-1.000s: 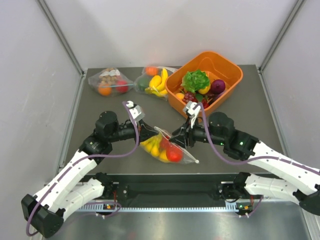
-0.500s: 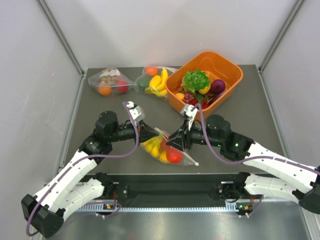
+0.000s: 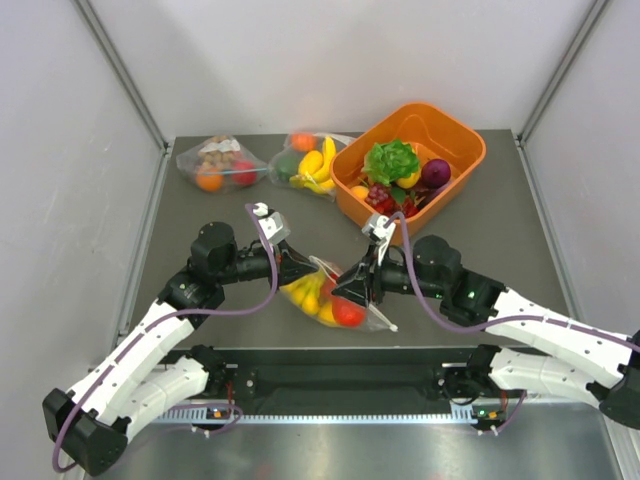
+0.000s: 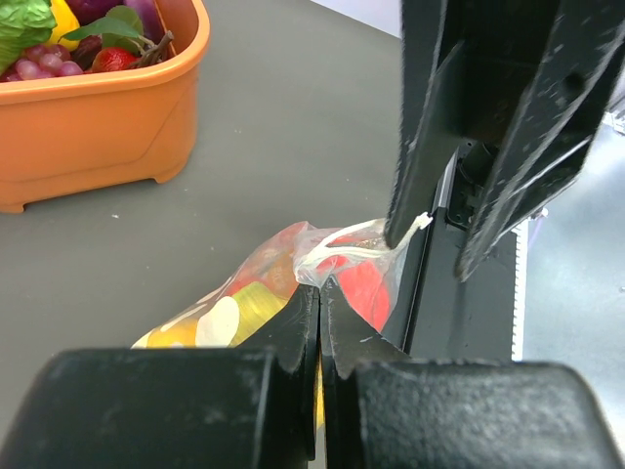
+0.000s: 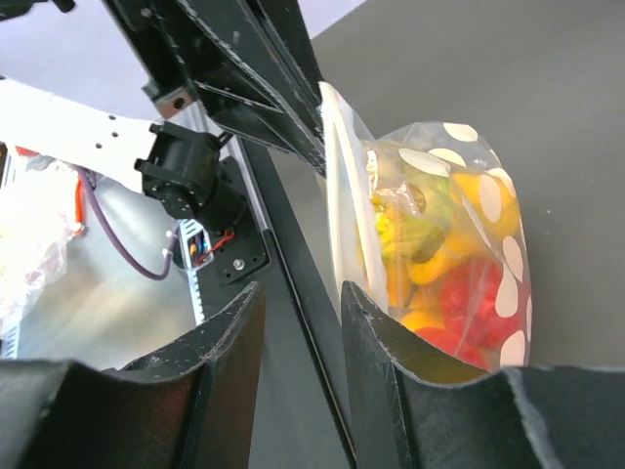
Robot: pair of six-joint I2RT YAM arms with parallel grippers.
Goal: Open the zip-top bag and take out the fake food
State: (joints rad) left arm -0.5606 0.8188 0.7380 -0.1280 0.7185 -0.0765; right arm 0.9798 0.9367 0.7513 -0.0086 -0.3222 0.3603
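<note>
Left wrist — zip-top bag (image 4: 283, 259) of fake food (image 4: 366, 293) in tight left fingers (image 4: 244, 391); right fingers (image 4: 430, 127) seemingly apart

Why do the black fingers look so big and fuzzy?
Left wrist view: the left gripper sits right at the lens, so it looks huge and soft; the bag beyond it is sharper. Right wrist view: the right gripper blurs the same way. Top view: all sharp and evenly lit.

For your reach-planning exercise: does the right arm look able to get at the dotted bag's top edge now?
Probably yes. The left gripper pinches the zip-top bag and holds its edge raised, with part of it between the partly open right gripper's fingers.
</note>
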